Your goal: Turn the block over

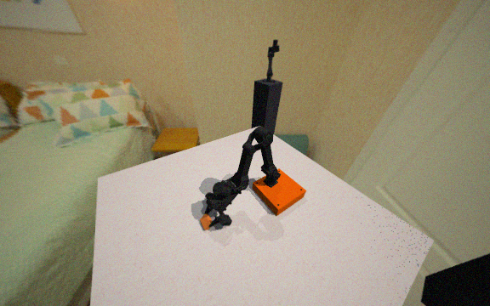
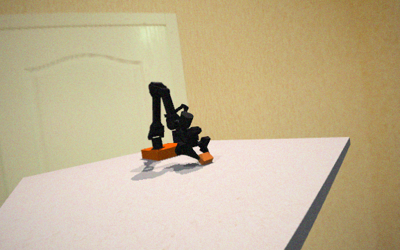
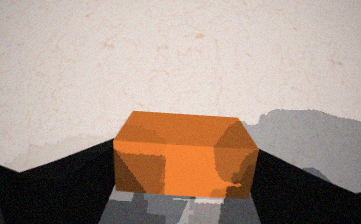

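The orange block (image 1: 206,222) (image 2: 205,158) (image 3: 188,167) is held between the two black fingertips of my gripper (image 1: 213,222) (image 2: 203,155) (image 3: 184,152), which is shut on it. In the wrist view two plain orange faces show, with shadows across them; no marked side can be made out. The block is tilted, low at the table top (image 1: 313,263) (image 2: 151,215) (image 3: 181,60). Whether its lower edge touches the table cannot be told for certain. The gripper reaches down at a slant.
The arm stands on a flat orange base (image 1: 282,196) (image 2: 165,152), behind and to the right of the block in the top view. A dark pillar (image 1: 266,106) stands beyond the table's far corner. A bed (image 1: 58,183) lies off the table to the left.
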Controlling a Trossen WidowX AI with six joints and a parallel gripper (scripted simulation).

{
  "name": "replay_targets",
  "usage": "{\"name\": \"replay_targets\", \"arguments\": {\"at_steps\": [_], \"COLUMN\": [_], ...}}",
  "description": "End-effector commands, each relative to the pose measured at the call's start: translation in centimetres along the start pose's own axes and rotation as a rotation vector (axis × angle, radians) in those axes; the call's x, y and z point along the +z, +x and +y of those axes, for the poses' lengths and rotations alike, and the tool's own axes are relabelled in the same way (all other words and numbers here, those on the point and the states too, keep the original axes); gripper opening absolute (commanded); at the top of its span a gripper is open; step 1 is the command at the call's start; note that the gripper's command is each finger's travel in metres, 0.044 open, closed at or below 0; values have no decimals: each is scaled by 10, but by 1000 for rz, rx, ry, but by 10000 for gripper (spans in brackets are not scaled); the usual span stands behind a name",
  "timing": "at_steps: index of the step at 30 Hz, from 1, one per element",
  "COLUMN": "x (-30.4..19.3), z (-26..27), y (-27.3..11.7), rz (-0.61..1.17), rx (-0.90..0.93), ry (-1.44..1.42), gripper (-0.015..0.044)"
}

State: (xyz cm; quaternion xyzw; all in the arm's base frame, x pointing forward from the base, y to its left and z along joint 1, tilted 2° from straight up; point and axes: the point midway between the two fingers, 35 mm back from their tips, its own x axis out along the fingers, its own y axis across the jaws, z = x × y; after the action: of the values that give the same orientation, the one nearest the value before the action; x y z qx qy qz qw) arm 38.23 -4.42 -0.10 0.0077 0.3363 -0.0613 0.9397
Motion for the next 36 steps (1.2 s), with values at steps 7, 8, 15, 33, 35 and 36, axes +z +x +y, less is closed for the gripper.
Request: {"name": "replay_targets", "arguments": {"at_steps": [7,8,15,33,35,36], "x": [-20,-21,-25,-26,-26,-26], "z": [1,1,0,0,0,0], "y": [5,4,0,-18,-18,-18], "rz": [-95,-108,-199,-336,-336,-336], "rx": [6,6,4,5,5,5], "ry": [-9,-9,-8,-6,-6,-6], "gripper": [0,0,0,0,0,0]}}
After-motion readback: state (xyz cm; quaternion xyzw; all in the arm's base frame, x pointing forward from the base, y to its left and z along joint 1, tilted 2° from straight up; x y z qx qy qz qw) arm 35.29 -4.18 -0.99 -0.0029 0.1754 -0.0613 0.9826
